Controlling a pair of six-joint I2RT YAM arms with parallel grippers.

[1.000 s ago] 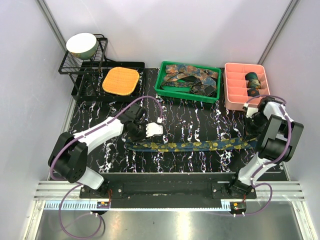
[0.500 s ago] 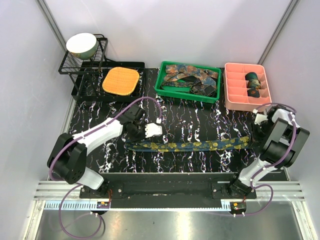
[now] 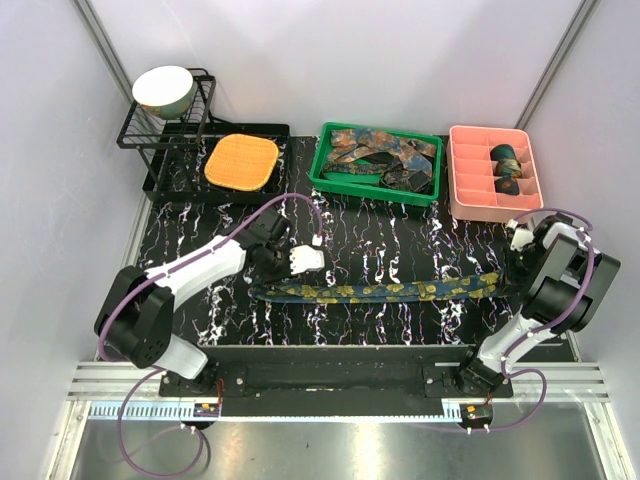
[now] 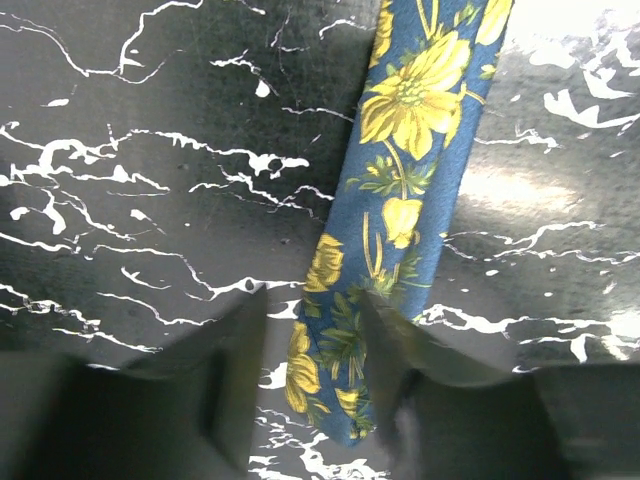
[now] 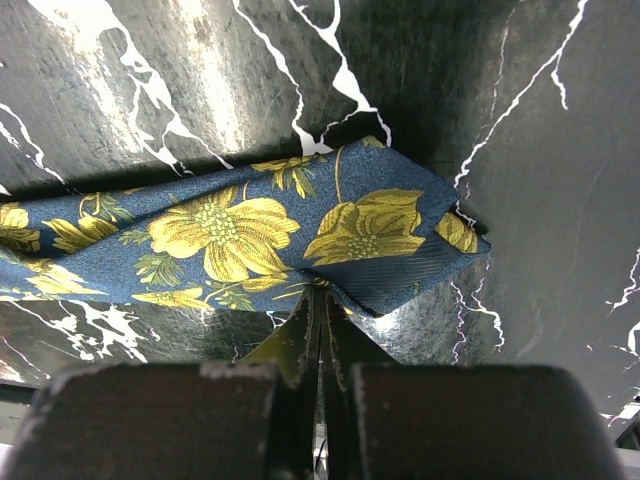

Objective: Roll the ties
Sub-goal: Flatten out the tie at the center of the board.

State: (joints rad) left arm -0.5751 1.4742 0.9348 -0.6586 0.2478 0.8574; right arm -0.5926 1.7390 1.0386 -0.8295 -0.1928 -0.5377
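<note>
Two grippers: I see both low over the table [image 3: 400, 240], one at each end of the blue tie [image 3: 380, 291]
Left gripper [image 4: 310, 305]: jaws partly apart, straddling the narrow tip; nothing held
Right gripper [image 5: 320, 298]: pinched tight on the wide tip's near edge
Blue tie: stretched flat, left to right, along the near side
Other ties: loose ties [image 3: 385, 150] heaped in the green tray [image 3: 370, 193]; rolled ties [image 3: 505, 158] in the pink tray [image 3: 480, 212]; both far

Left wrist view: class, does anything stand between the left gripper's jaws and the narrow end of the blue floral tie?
Nothing visible does. The blue floral tie lies flat on the black marbled table, its narrow end between the open jaws of the left gripper.
</note>
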